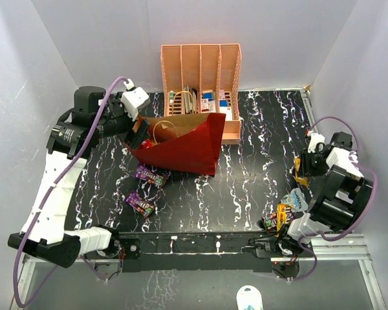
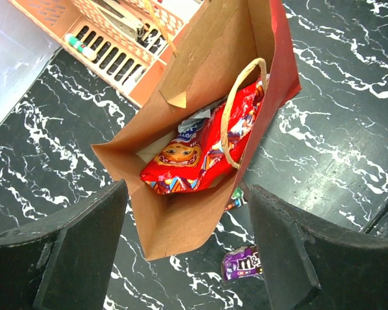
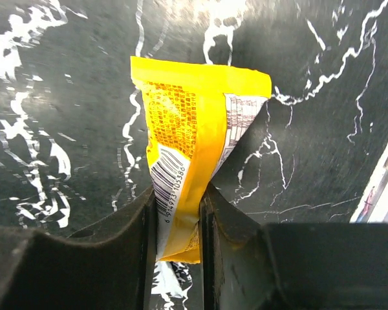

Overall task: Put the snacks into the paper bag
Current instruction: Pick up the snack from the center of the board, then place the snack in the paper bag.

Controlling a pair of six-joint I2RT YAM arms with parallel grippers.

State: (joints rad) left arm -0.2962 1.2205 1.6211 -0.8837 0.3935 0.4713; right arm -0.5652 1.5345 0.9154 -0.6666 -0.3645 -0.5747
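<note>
Right end effector (image 3: 178, 197) clamps yellow packet (image 3: 197, 123) endwise; packet points straight outward.

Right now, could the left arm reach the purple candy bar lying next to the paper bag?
Probably yes. The left gripper is open at the paper bag's mouth, and the purple candy bar lies close by on the table with nothing covering it. The bag's edge is near, so the arm might bump it.

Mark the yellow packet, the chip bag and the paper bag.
yellow packet (image 3: 189, 126), right wrist view, printed front.
chip bag (image 2: 195, 165), left wrist view, red front.
paper bag (image 1: 189, 152), top view, red side wall.
</note>
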